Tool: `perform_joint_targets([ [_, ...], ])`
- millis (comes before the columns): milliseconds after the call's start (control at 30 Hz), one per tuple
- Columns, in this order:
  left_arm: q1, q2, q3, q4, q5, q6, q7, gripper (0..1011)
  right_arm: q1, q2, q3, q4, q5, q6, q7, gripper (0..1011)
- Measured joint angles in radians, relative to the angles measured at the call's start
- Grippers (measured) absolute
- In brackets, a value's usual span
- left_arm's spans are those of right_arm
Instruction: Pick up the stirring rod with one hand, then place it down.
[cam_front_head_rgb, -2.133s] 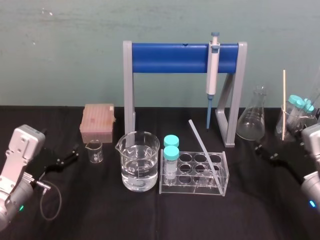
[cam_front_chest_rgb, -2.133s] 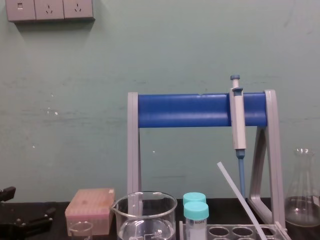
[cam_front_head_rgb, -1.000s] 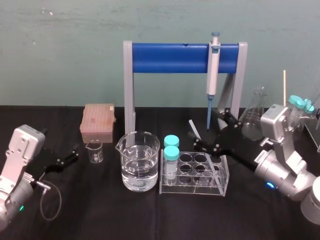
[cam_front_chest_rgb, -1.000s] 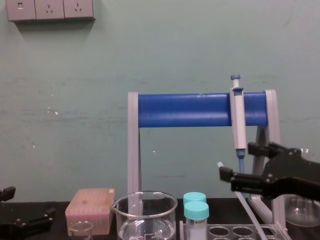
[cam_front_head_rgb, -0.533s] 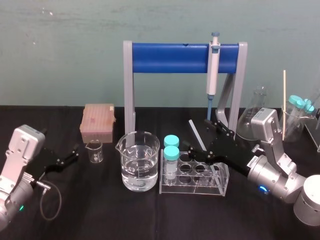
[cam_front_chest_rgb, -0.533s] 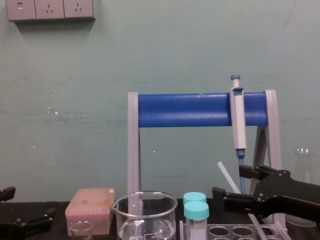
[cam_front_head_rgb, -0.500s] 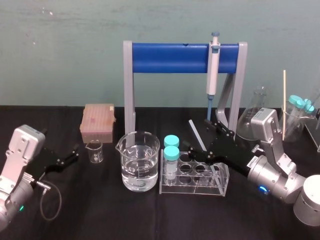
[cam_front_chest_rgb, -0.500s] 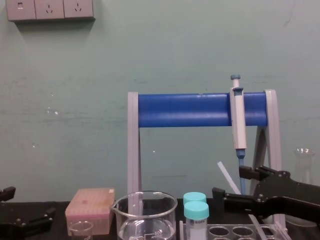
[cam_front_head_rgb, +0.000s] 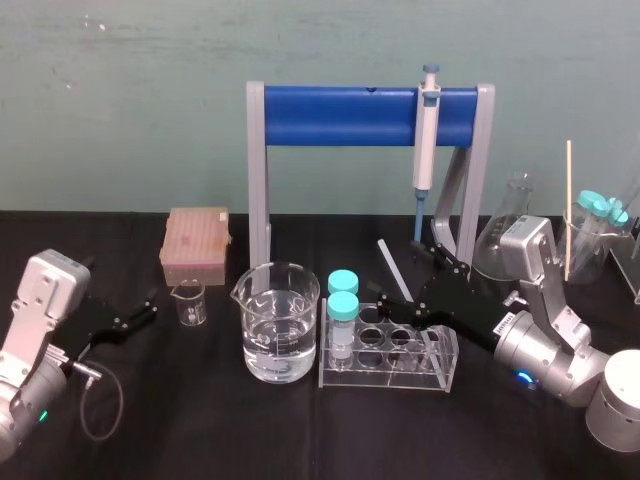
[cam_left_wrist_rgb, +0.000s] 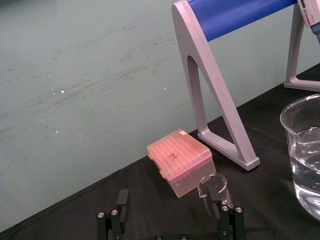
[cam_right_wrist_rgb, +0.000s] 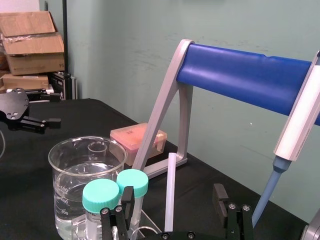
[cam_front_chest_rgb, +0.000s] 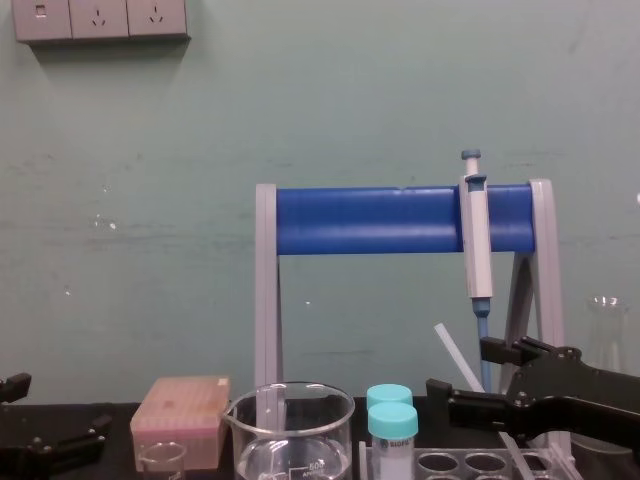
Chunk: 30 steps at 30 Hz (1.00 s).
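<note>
**Right gripper around rod, not clamped**

Head view: rod (cam_front_head_rgb: 390, 262) leans in the rack (cam_front_head_rgb: 385, 377), lower end down in a right-hand well, top tilted back and to the left; right gripper (cam_front_head_rgb: 410, 286) sits at the rod's mid-length just above the rack, but this angle doesn't show any gap. Right wrist view settles it: jaws apart, rod (cam_right_wrist_rgb: 170, 190) between the fingers (cam_right_wrist_rgb: 125, 198), clear space on both sides, no contact. Chest view: gripper (cam_front_chest_rgb: 457, 366) comes in from the right, level, and the rod's top (cam_front_chest_rgb: 452, 352) sticks out above it. Left gripper (cam_front_head_rgb: 128, 318) parked low at far left of the table; left wrist view shows its jaws apart with nothing between, and a small beaker (cam_left_wrist_rgb: 212, 186) just beyond one finger.
</note>
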Motion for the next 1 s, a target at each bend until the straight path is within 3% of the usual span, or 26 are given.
perform_joint_targets([
  [200,0.000,0.000,0.000,0.000,0.000,0.000,0.000,1000,-0.001,0.001,-0.001,-0.001,0.000,-0.001,0.000,980],
  [400,0.000,0.000,0.000,0.000,0.000,0.000,0.000,1000,-0.001,0.002,-0.001,-0.002,0.000,-0.003,0.000,838],
  [1000,0.000,0.000,0.000,0.000,0.000,0.000,0.000,1000,-0.001,0.003,-0.002,-0.004,0.000,-0.005,0.000,255],
])
